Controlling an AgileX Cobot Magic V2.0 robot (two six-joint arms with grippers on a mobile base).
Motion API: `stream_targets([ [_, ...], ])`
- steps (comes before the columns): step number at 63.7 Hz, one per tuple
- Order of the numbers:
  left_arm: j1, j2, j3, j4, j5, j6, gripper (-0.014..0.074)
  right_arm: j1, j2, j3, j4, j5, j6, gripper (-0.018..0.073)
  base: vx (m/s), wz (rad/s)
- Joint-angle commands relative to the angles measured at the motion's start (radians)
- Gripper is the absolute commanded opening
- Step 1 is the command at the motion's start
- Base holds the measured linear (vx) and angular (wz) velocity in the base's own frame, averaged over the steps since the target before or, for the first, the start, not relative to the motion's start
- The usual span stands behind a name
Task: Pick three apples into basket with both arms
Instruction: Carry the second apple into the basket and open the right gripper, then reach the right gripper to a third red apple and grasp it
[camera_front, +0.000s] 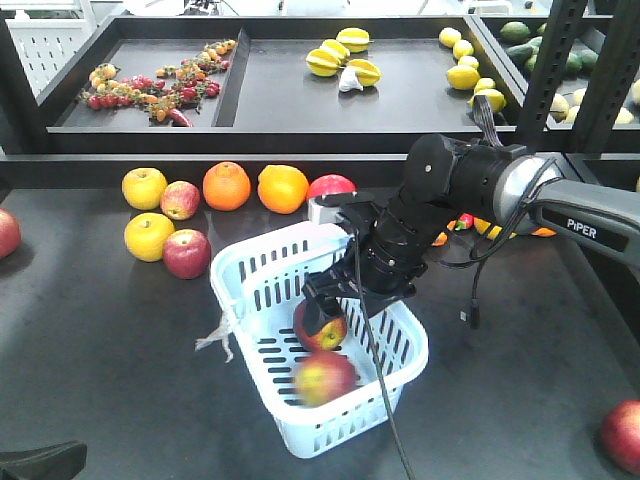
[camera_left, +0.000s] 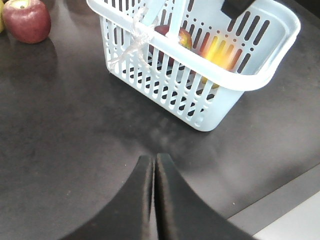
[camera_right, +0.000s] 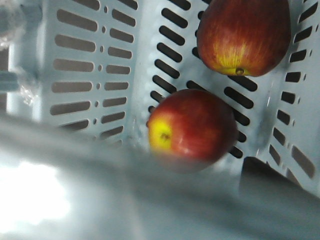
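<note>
Front-facing view: my right gripper, jaws released, partly hides one of two apples in the basket; left gripper jaws clenched, empty.

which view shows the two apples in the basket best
The right wrist view: both dark red, yellow-patched round apples fill it, lying on the pale blue slotted plastic basket's floor. The front view shows them smaller, one blurred, under the right claw. The left wrist view glimpses them through the slots.
</note>
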Motion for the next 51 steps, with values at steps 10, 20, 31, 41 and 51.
stream_targets([
  [10,-0.002,0.003,-0.026,-0.015,-0.066,-0.008,-0.0006,-0.002,-0.060,-0.031,0.030,0.011,-0.001,0.0574,0.00,0.00],
  [20,-0.002,0.003,-0.026,-0.015,-0.066,-0.008,-0.0006,-0.013,-0.096,-0.030,-0.020,0.089,0.039,0.0497,0.00,0.00],
  [31,-0.002,0.003,-0.026,-0.015,-0.066,-0.008,-0.0006,-0.050,-0.180,-0.030,-0.105,0.149,0.091,0.0369,0.00,0.00],
  [41,-0.002,0.003,-0.026,-0.015,-0.065,-0.008,-0.0006,-0.123,-0.263,-0.026,-0.122,0.196,0.095,0.0283,0.00,0.00],
  [51,-0.002,0.003,-0.026,-0.015,-0.065,-0.008,-0.0006,-0.247,-0.360,0.044,-0.130,0.199,0.088,0.0246,0.00,0.00],
])
